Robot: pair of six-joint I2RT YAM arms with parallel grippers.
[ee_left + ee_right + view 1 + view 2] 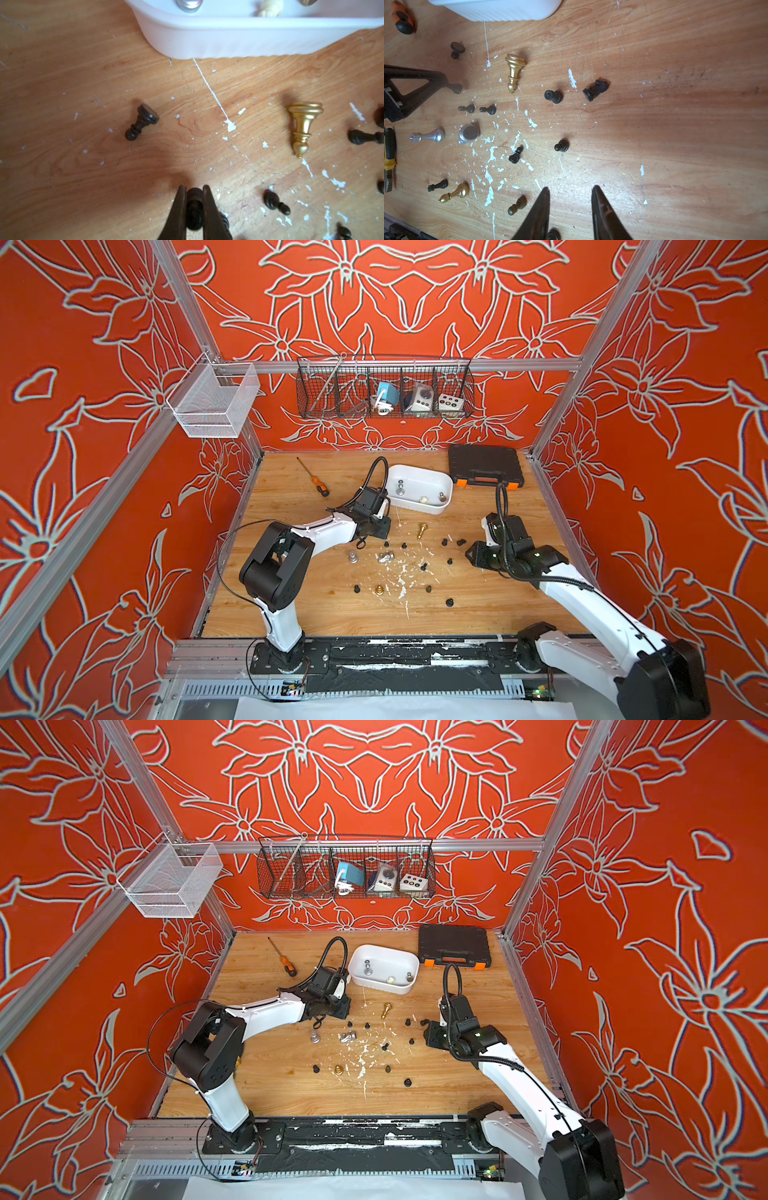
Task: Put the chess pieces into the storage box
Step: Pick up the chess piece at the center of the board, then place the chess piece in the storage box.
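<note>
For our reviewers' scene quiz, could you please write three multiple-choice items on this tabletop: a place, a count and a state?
1. Where is the black toolcase relative to the storage box? A. toward the right arm B. inside it C. toward the left arm
2. How many pieces are in the storage box? A. one B. three C. six
3. What state is the left pincer in? A. open and empty B. shut on a gold piece C. shut on a black pawn
Key: 1 A, the case lies toward the right arm in both top views; 2 B, a silver piece, a cream piece and a third piece show inside; 3 C, the left wrist view shows the pawn clamped.
</note>
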